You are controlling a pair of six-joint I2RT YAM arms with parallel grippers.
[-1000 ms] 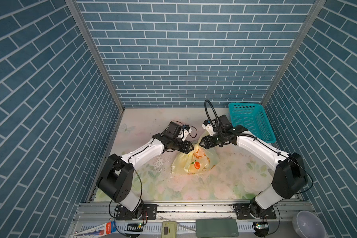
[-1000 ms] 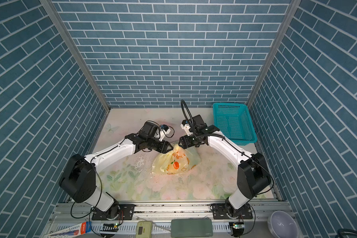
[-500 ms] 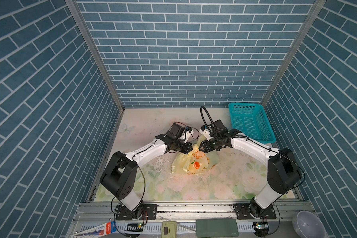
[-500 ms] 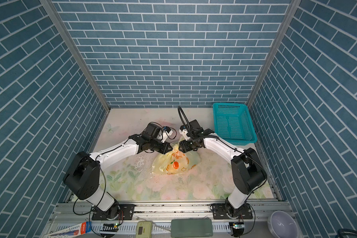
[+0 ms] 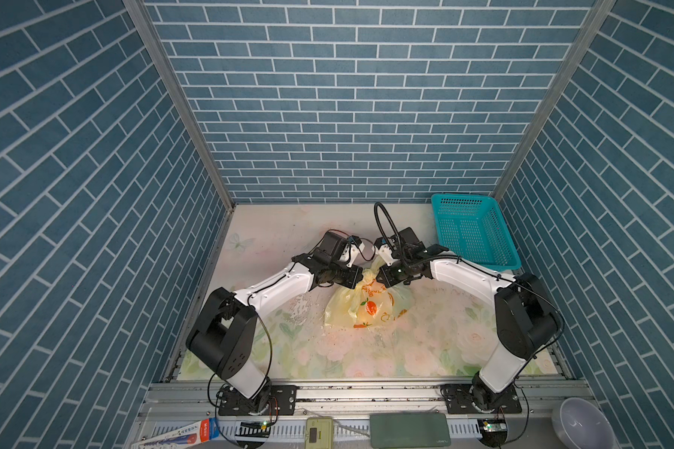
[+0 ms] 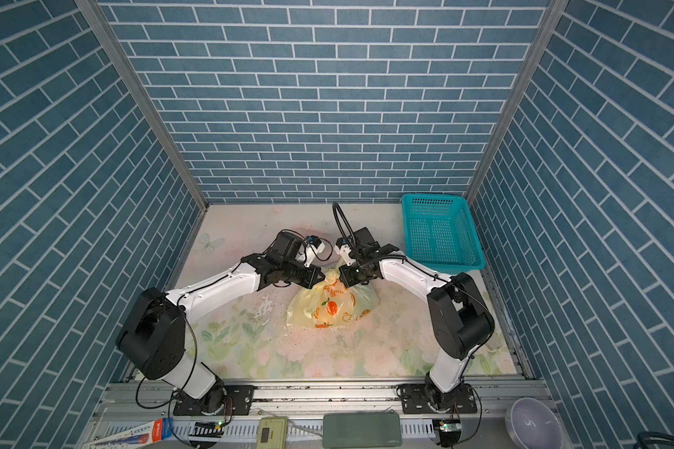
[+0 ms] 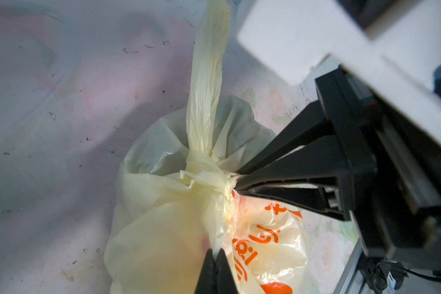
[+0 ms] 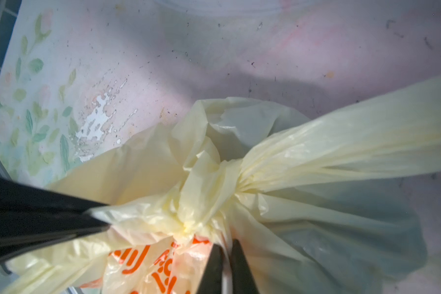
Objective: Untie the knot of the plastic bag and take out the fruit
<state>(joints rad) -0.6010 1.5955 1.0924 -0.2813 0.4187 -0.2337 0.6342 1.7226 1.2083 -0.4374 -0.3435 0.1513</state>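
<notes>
Blue brick walls (image 5: 347,97): they close in your workspace on three sides.
Desk (image 5: 425,342): floral cover, scuffed and flecked with dark specks; everything you are working with sits on it.
Basket (image 5: 467,233): teal and perforated, in the far right corner of the desk, well apart from the bag.
Plastic bag (image 5: 366,311): pale yellow and crinkly, printed with orange fruit and lettering. It lies near the middle of the desk, and your two arms meet at its top.
Left hand (image 7: 215,254): your fingers are pressed together on a fold of the plastic bag just beside the knot. In the right wrist view its dark tips (image 8: 105,219) grip that fold.
Right hand (image 8: 225,250): your fingers are pressed together here too, pinching a thin strip of the plastic bag right against the knot from the opposite side.
Handle tail (image 7: 209,76): a long twisted strip runs out of the knot toward the far wall, clear of both your hands.
Knot (image 7: 209,175): a small tight bunch at the top of the bag, between your two sets of fingertips. It is still tied.
</notes>
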